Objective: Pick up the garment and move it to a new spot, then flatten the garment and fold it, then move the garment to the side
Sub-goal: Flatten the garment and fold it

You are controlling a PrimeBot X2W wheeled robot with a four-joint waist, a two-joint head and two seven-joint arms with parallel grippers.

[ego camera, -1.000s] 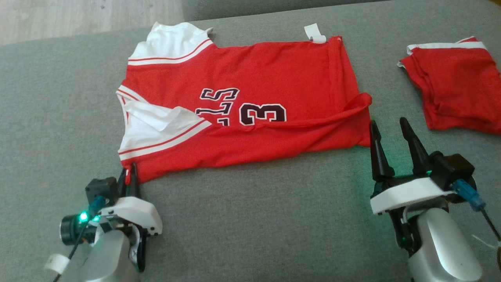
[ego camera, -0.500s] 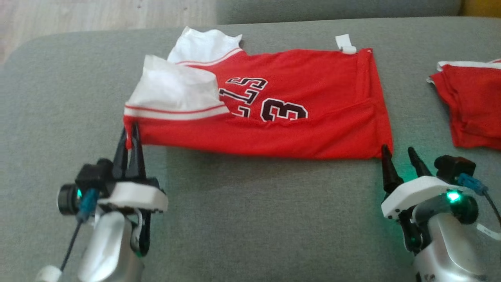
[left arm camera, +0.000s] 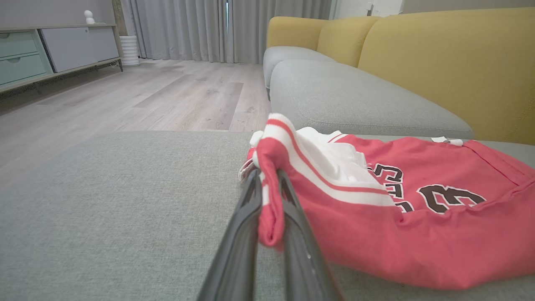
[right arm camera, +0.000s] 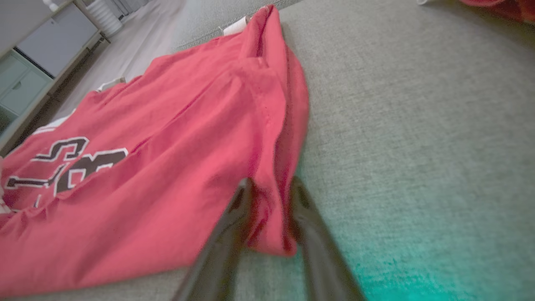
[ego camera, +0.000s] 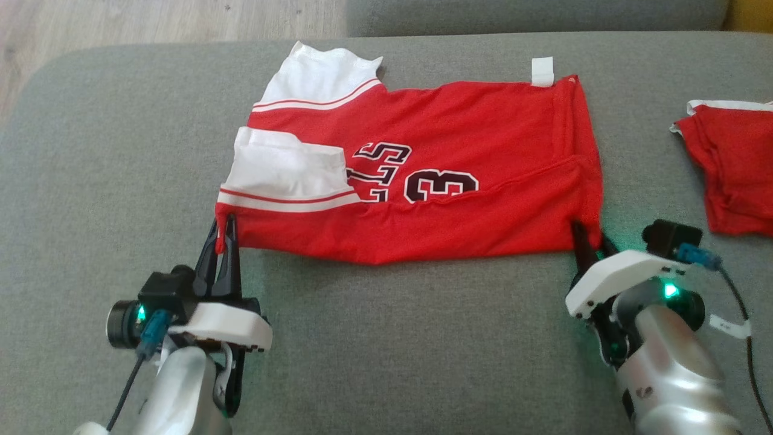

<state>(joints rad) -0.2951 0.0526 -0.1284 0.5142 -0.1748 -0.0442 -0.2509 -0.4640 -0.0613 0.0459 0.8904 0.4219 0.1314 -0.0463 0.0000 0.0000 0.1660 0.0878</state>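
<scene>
Our left hand is clamped narrow on the near shoulder corner of the garment, with red cloth pinched between its two fingers and raised a little off the grey cushion. Our right hand stands wider, with one finger on each side of the near hem corner. The cloth sits in the gap, but we judge it is not yet pinched tight. The garment, a red jersey with white sleeves, lies spread across the far half of the cushion, collar end toward the cushion's left and hem toward its right. A second red piece lies at the cushion's right edge, well apart.

As we read it, the step in hand is taking both near corners so the near edge can be folded over. To do it well, we should let the right hand close fully on the hem before either arm rises. Then we lift both corners together and level, drawing them gently toward the cushion's left and right so the edge goes straight. We carry that edge toward the cushion's far side and lay it down evenly, watching that the white sleeve folded over the chest does not bunch. A one-sided pull would drag the garment askew.
</scene>
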